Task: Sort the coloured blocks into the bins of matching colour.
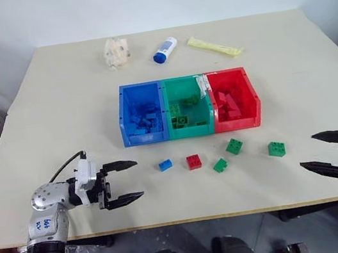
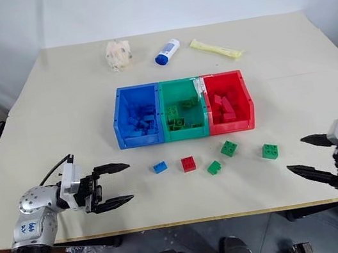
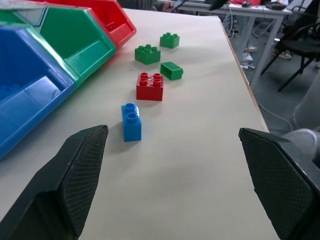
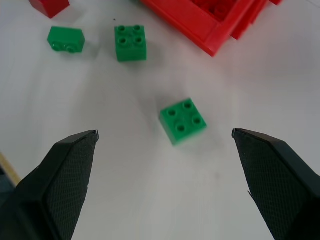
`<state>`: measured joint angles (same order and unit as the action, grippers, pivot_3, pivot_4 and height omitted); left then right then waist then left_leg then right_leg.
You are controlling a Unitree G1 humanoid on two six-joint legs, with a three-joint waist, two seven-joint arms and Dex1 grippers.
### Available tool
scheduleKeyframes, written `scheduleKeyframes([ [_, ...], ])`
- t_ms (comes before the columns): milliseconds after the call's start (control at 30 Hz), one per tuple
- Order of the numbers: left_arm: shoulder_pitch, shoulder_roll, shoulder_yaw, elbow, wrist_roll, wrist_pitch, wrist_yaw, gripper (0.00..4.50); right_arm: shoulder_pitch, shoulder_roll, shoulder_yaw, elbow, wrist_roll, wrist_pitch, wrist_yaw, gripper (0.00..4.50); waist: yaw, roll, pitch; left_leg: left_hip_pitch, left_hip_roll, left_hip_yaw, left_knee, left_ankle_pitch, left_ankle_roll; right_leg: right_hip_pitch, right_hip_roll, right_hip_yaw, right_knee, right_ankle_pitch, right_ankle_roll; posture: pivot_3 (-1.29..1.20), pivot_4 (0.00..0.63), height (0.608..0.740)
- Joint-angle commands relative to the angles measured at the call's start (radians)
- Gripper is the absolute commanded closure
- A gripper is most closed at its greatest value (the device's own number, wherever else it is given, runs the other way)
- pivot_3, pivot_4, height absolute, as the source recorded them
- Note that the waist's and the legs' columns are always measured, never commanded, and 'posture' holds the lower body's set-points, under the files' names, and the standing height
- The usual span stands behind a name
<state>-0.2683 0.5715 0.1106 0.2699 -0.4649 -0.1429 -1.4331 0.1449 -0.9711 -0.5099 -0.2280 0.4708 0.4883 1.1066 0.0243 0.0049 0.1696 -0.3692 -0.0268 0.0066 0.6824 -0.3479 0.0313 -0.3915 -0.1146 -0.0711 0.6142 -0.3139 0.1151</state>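
The coloured blocks not yet sorted lie loose on the bench (image 1: 31, 78) in front of the bins: a blue block (image 1: 165, 165), a red block (image 1: 193, 162) and three green blocks (image 1: 220, 165), (image 1: 234, 146), (image 1: 276, 149). The left claw (image 1: 126, 181) and right claw (image 1: 319, 152) hover at the near edge, both spread wide and empty. The blocks look light, rigid and slick, so I'd pinch them across the flat sides. Beyond stand the blue bin (image 1: 122, 108), green bin (image 1: 182, 82) and red bin (image 1: 250, 90), all part-filled.

Five loose blocks (image 1: 193, 161) before bins (image 1: 188, 106)
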Motion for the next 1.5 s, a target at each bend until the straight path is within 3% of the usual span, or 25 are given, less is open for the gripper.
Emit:
scheduleKeyframes([
  [33, 0.018, -0.021, 0.025, -0.008, -0.005, -0.077, 0.019, 0.06, -0.099, 0.013, 0.100, 0.086, -0.038, -0.047, -0.018, 0.00, -0.002, 0.000, 0.000, 0.000, 0.000, 0.000, 0.000, 0.000, 0.000, 0.000, 0.000, 0.000, 0.000, 0.000, 0.000, 0.00, 0.150, 0.740],
  [367, 0.106, -0.023, 0.032, -0.109, -0.035, -0.066, 0.067, 0.06, -0.260, 0.064, 0.306, 0.301, -0.143, -0.160, -0.023, 0.00, -0.001, 0.000, 0.000, 0.000, 0.000, 0.000, 0.001, 0.000, 0.000, 0.000, 0.000, -0.003, 0.005, 0.000, 0.000, 0.00, 0.150, 0.740],
  [467, 0.117, -0.019, 0.032, -0.120, -0.038, -0.064, 0.070, 0.00, -0.276, 0.076, 0.322, 0.326, -0.152, -0.180, -0.031, 0.56, -0.003, 0.000, 0.000, 0.000, 0.000, 0.000, 0.001, 0.000, 0.000, 0.000, 0.000, -0.003, 0.005, 0.000, 0.000, 0.00, 0.150, 0.740],
  [700, 0.122, -0.013, 0.035, -0.126, -0.047, -0.059, 0.062, 0.00, -0.258, 0.081, 0.308, 0.283, -0.134, -0.160, -0.053, 2.99, -0.002, 0.000, 0.000, 0.000, 0.000, 0.000, 0.001, 0.000, 0.000, 0.000, 0.000, -0.003, 0.005, 0.000, 0.000, 0.00, 0.150, 0.740],
  [733, 0.119, -0.013, 0.034, -0.122, -0.046, -0.060, 0.060, 0.00, -0.253, 0.079, 0.300, 0.264, -0.127, -0.154, -0.059, 3.06, -0.002, 0.000, 0.000, 0.000, 0.000, 0.000, 0.001, 0.000, 0.000, 0.000, 0.000, -0.003, 0.005, 0.000, 0.000, 0.00, 0.150, 0.740],
  [1000, 0.088, -0.022, 0.028, -0.089, -0.043, -0.067, 0.040, 0.00, -0.264, 0.062, 0.253, 0.062, -0.051, -0.048, -0.097, 3.05, -0.002, 0.000, 0.000, 0.000, 0.000, -0.001, 0.001, 0.000, 0.000, 0.000, 0.000, -0.003, 0.005, 0.000, 0.000, 0.00, 0.150, 0.740],
  [1167, 0.066, -0.028, 0.024, -0.068, -0.041, -0.073, 0.027, 0.00, -0.427, 0.097, 0.339, -0.008, -0.045, 0.019, -0.139, 3.05, -0.010, 0.000, 0.000, 0.000, 0.000, 0.000, 0.001, 0.000, 0.000, -0.001, 0.000, -0.003, 0.005, 0.000, 0.000, 0.00, 0.150, 0.740],
  [1300, 0.056, -0.032, 0.022, -0.060, -0.040, -0.077, 0.023, 0.00, -0.565, 0.170, 0.428, 0.037, -0.084, 0.005, -0.176, 3.05, -0.022, 0.000, 0.000, 0.000, 0.000, -0.002, 0.001, 0.000, -0.001, -0.001, 0.000, -0.003, 0.005, 0.000, 0.000, 0.00, 0.150, 0.740],
  [1400, 0.050, -0.037, 0.024, -0.058, -0.039, -0.081, 0.027, 0.00, -0.771, 0.317, 0.524, 0.223, -0.158, -0.098, -0.217, 3.05, -0.030, 0.001, 0.001, -0.001, 0.000, -0.002, 0.001, 0.000, -0.001, -0.001, 0.000, -0.003, 0.007, 0.000, 0.000, 0.00, 0.150, 0.740],
  [1500, 0.047, -0.042, 0.026, -0.056, -0.037, -0.086, 0.031, 0.00, -0.871, 0.399, 0.551, 0.358, -0.198, -0.172, -0.232, 3.05, -0.037, 0.001, 0.001, -0.001, -0.001, 0.000, 0.001, 0.001, 0.000, -0.002, 0.000, -0.004, 0.008, 0.000, 0.000, 0.00, 0.150, 0.740],
])
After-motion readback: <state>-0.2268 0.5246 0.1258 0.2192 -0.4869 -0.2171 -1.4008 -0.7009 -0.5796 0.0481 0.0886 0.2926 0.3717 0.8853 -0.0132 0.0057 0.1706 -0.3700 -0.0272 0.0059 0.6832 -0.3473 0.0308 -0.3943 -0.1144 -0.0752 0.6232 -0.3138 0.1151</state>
